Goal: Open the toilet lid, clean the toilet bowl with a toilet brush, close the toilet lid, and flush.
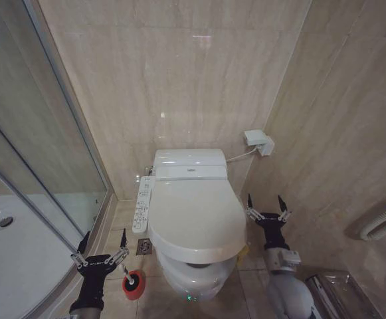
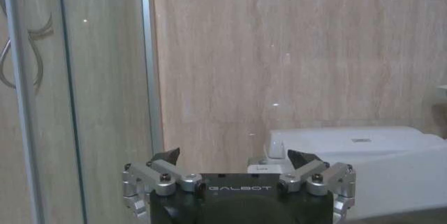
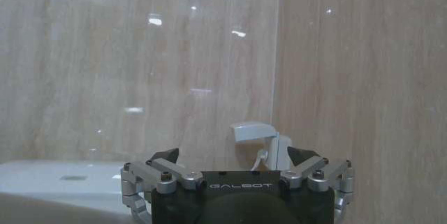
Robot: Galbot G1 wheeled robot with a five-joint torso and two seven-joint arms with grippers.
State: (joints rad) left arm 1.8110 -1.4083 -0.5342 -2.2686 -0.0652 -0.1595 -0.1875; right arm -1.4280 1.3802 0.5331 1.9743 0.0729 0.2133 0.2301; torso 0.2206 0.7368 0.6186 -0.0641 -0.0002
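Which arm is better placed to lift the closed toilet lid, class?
Probably the right: the right gripper hangs open beside the toilet lid near its front. The left gripper sits above the toilet brush.

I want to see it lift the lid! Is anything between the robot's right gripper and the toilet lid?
Nothing visible. The right gripper, fingers open, hangs beside the closed toilet lid, with only bare floor and air between them.

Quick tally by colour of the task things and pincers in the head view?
White: 1, the toilet lid, closed
Red: 1, brush holder cup
Black and silver: 2, left pincer, right pincer, both open
Total: 4
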